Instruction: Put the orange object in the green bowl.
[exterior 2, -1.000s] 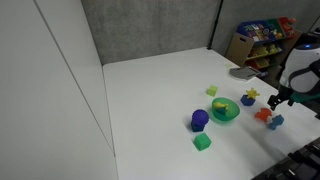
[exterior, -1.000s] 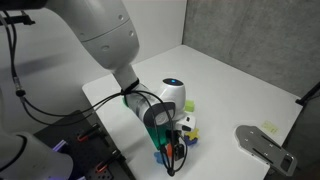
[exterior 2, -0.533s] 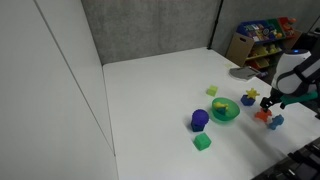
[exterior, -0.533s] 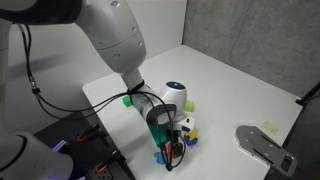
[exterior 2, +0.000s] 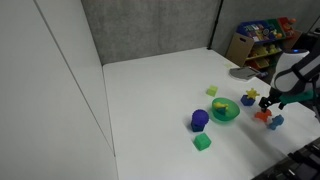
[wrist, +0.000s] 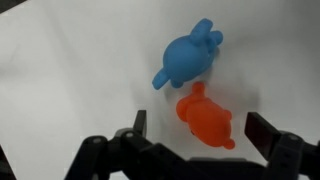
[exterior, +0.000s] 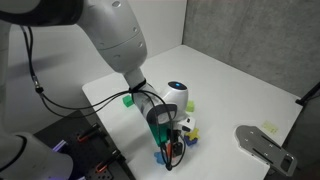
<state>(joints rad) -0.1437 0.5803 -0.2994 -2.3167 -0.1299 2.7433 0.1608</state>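
The orange object (wrist: 205,117) lies on the white table, right next to a blue animal toy (wrist: 188,58). My gripper (wrist: 200,128) is open, with one finger on each side of the orange object and not touching it. In an exterior view the gripper (exterior 2: 270,104) hangs just above the orange object (exterior 2: 263,116) and the blue toy (exterior 2: 275,122). The green bowl (exterior 2: 226,111) stands a short way off, holding a small piece. In an exterior view the arm hides most of the bowl (exterior: 156,119), and the gripper (exterior: 175,143) is above the orange object and the blue toy.
A purple ball (exterior 2: 199,119), a small green cube (exterior 2: 202,142), a yellow-green block (exterior 2: 212,91) and a yellow star piece (exterior 2: 251,95) stand around the bowl. The table edge is close to the toys. A grey stand (exterior: 262,143) is on the table.
The gripper has moved slightly down and in over the orange object since a second ago. It has barely moved in the last half second.
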